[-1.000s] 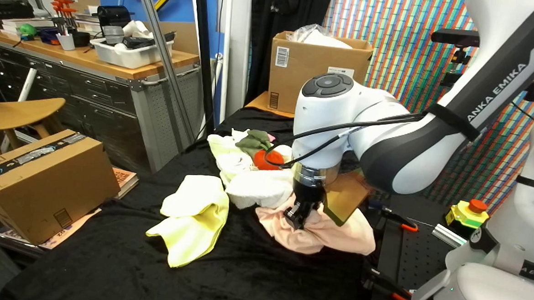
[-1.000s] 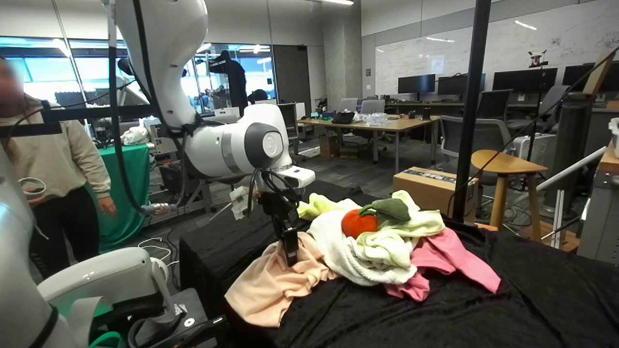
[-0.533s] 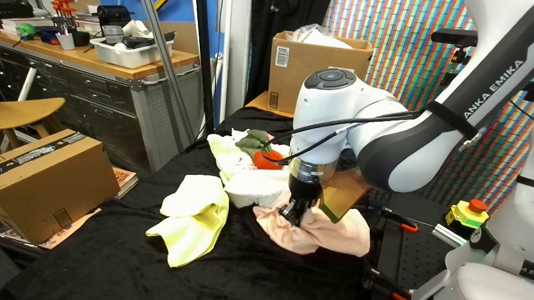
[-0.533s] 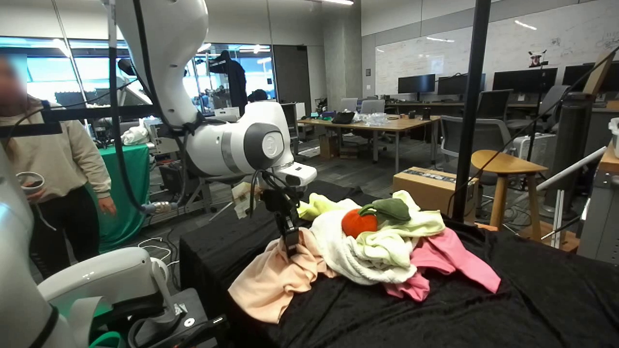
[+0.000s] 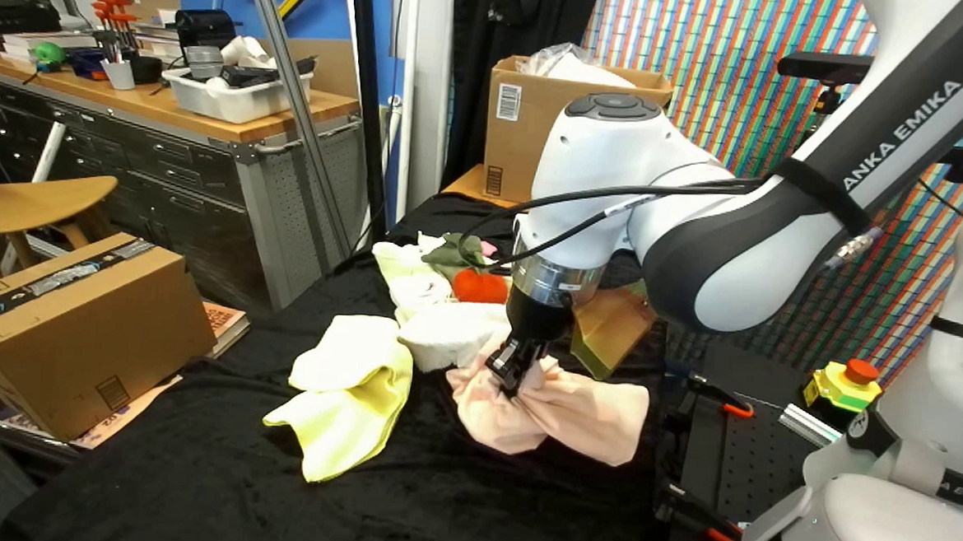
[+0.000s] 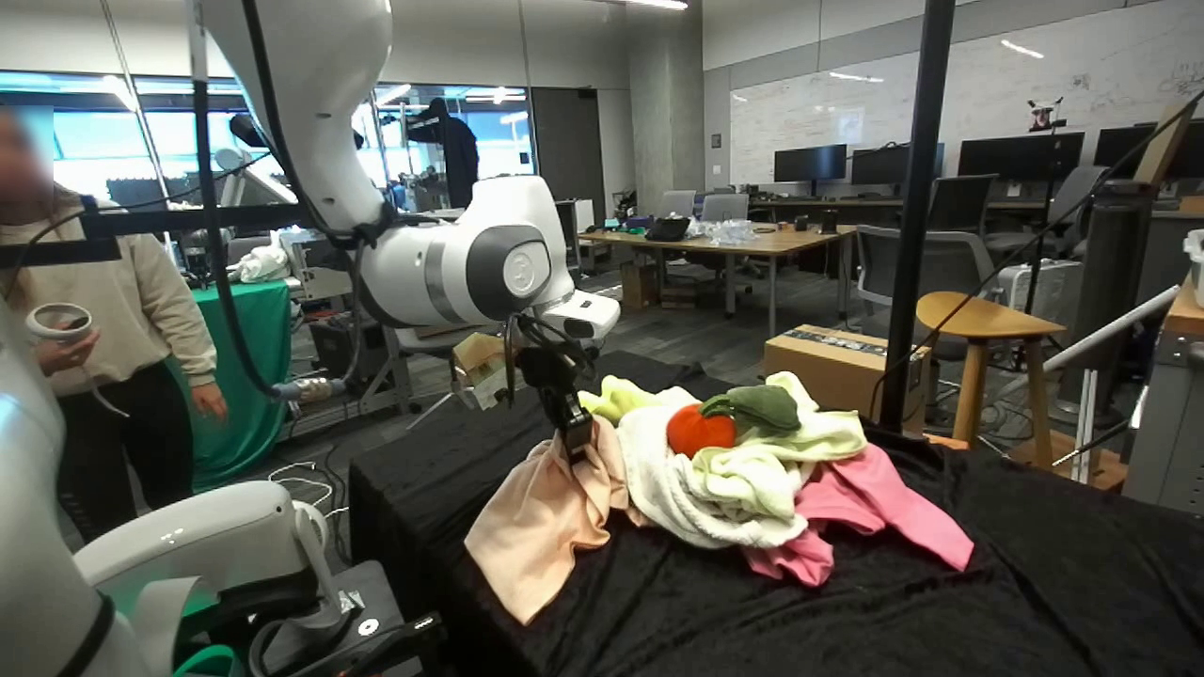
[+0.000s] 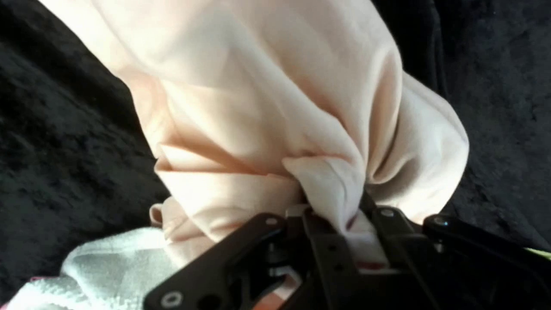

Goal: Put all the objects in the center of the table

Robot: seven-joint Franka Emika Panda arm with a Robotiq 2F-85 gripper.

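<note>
My gripper (image 5: 507, 379) is shut on a peach cloth (image 5: 585, 412). It pinches a fold of it, as the wrist view shows at the jaws (image 7: 340, 219). The cloth hangs bunched from the fingers, its lower part on the black-covered table (image 5: 272, 499). In an exterior view the held cloth (image 6: 531, 541) is left of the heap. In the heap, a white towel (image 6: 658, 489) lies beside the gripper. A red plush vegetable (image 6: 701, 431) and a green one (image 6: 764, 408) lie on top, with a pale yellow cloth (image 6: 828, 437) and a pink cloth (image 6: 889, 503). A yellow cloth (image 5: 351, 396) lies apart.
A tan board (image 5: 610, 327) sits beside the wrist. A cardboard box (image 5: 575, 135) stands behind the table, another (image 5: 91, 332) beyond its side. A dark pole (image 6: 917, 216) rises beyond the heap. A person (image 6: 113, 310) stands near the arm. An emergency stop (image 5: 846, 384) sits by the base.
My gripper has risen and moved a little toward the heap with the peach cloth in it. The peach cloth has been drawn along and gathered. The heap and the yellow cloth look nearly the same.
</note>
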